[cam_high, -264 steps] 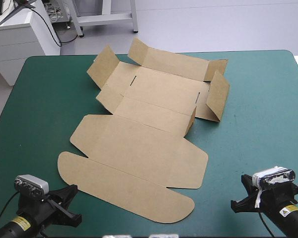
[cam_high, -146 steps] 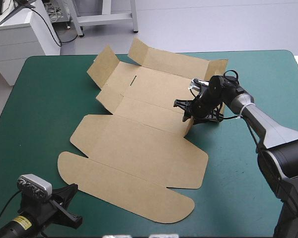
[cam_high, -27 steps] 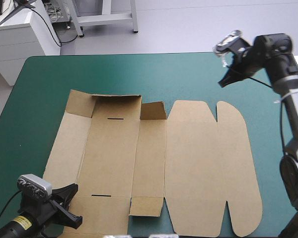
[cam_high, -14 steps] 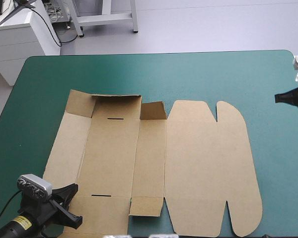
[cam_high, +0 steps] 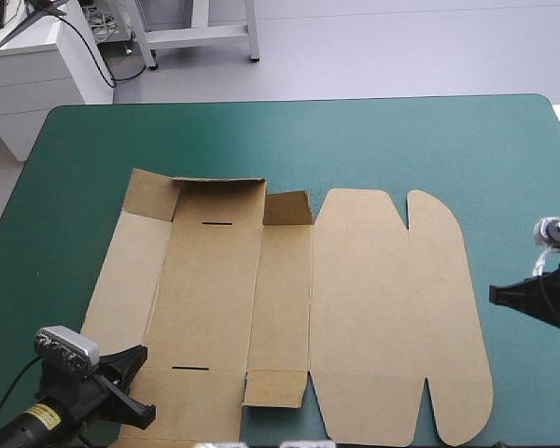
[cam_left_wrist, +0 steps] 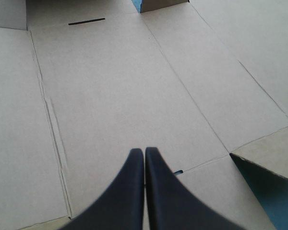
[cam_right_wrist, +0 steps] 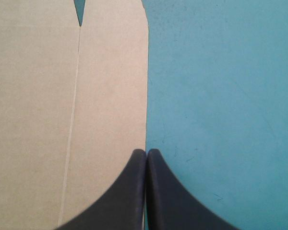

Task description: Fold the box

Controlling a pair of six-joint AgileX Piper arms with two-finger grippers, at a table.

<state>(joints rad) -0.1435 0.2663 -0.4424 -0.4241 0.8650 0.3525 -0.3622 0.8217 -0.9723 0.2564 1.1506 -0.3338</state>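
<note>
- The brown box (cam_high: 373, 308) lies unfolded on the teal-green worktop (cam_high: 261, 140), closer to the near edge, with its rounded lid panels toward the right.
- Along the far edge of its left panels we see three short flaps (cam_high: 219, 198) tilted up. Two dark slots (cam_high: 218, 224) mark the wide panel.
- The left hand (cam_left_wrist: 144, 152) is closed, its black fingers (cam_left_wrist: 127, 191) meeting in one point over the board's near left corner and gripping nothing.
- The right hand (cam_right_wrist: 146, 152) is likewise closed and empty, its tip at the box's right edge. It does not touch.
</note>
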